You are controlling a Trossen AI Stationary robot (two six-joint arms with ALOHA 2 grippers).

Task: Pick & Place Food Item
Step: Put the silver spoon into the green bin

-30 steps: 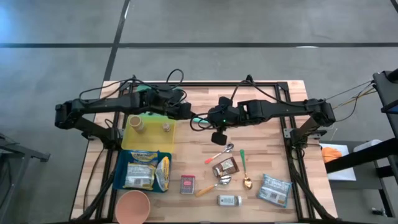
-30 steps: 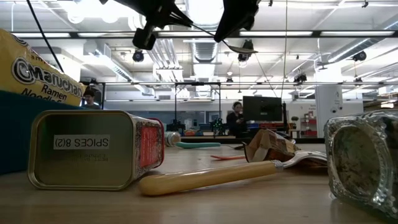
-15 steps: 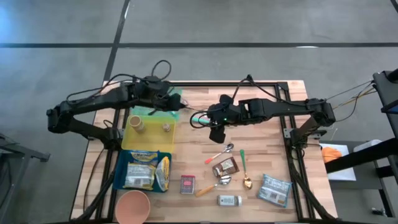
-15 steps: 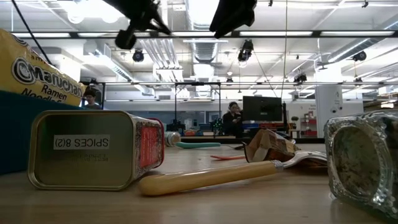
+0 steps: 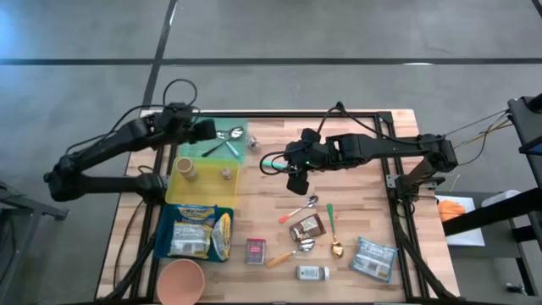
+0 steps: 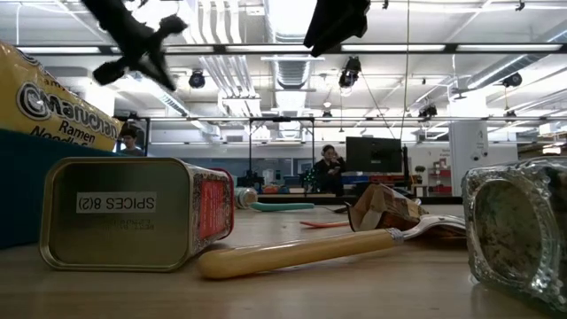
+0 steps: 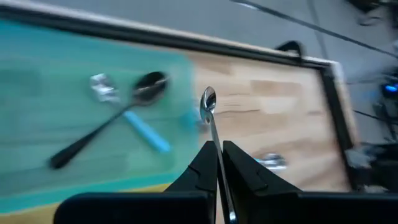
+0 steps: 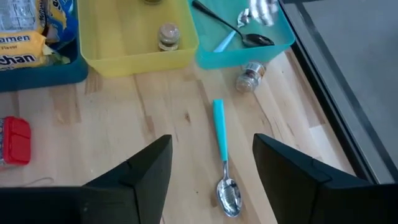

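Note:
My left gripper point(image 5: 212, 131) point(image 7: 217, 146) hangs over the teal tray point(image 5: 222, 146) at the table's far left and is shut on a silver spoon point(image 7: 210, 118). A black spoon point(image 7: 106, 127) and a blue-handled one point(image 7: 144, 130) lie in that tray. My right gripper point(image 5: 294, 178) point(image 8: 211, 143) hangs open above the table's middle with nothing between its fingers. A teal-handled spoon point(image 8: 222, 155) lies flat on the wood below it. My left gripper pinches the silver spoon's thin handle point(image 7: 219, 168) between its two fingers. The spoon runs along the fingers, and its bowl point(image 7: 208, 99) sticks out ahead of the tips. The fingers slant downward, and the spoon is lifted clear above the teal tray's edge.
A yellow bin point(image 5: 203, 182) and a blue bin with ramen packs point(image 5: 196, 230) stand nearer on the left, beside a pink bowl point(image 5: 180, 280). A spice tin point(image 5: 256, 251), spoons, packets point(image 5: 373, 257) and a jar point(image 5: 312, 273) lie near the front. A small jar point(image 8: 249, 76) lies beside the teal tray.
My left gripper has swung away from my right gripper toward the table's left edge, turning as it went, and now hangs over the teal tray. The silver spoon, whose bowl reached up to the right gripper before, has gone along with it. My right arm has stayed where it was.

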